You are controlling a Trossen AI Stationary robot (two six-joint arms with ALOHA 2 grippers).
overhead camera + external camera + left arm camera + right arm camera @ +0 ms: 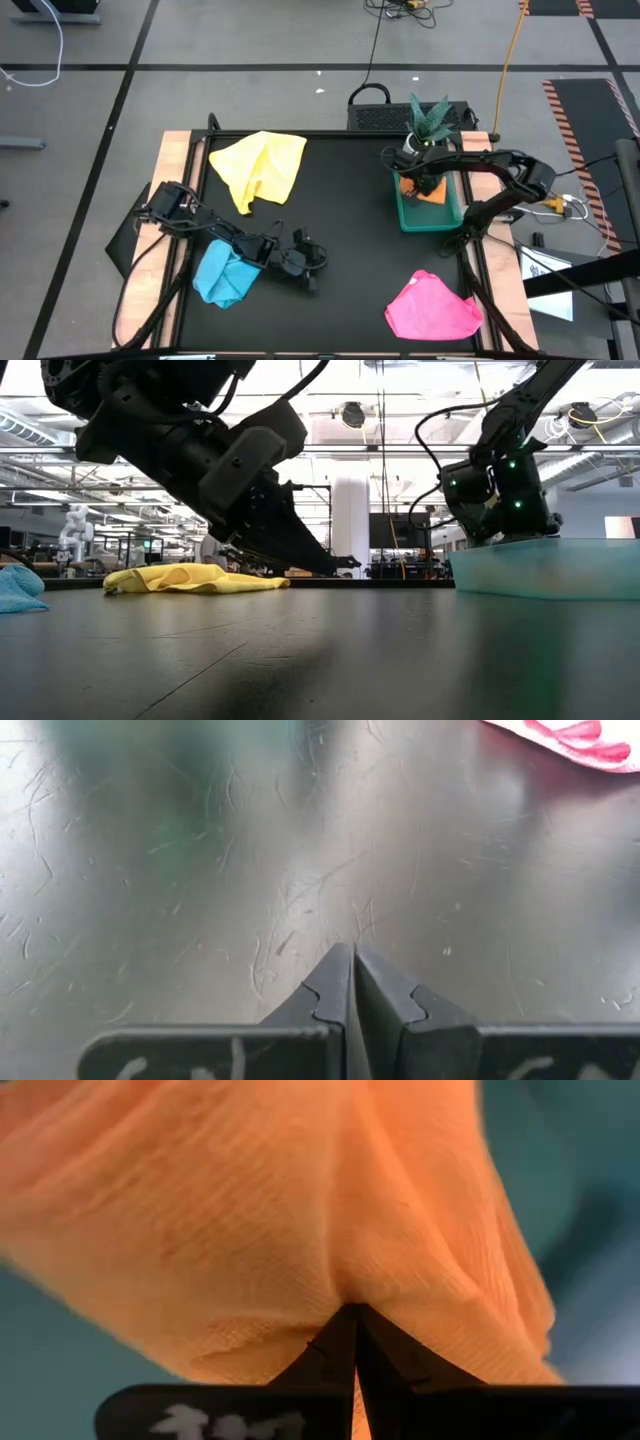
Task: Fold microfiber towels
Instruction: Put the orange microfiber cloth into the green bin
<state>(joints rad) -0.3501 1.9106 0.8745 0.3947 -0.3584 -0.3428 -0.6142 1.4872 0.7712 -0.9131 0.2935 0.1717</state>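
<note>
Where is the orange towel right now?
In the high view the orange towel lies inside the green tray at the table's right side, with the right gripper shut on it.

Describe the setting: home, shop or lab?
Likely a robotics lab or open workshop: a black work table on a taped floor, exposed ceiling pipes, and a white robot figure in the background.

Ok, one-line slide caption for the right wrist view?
Right tool pinches an orange towel inside the green tray.
</note>
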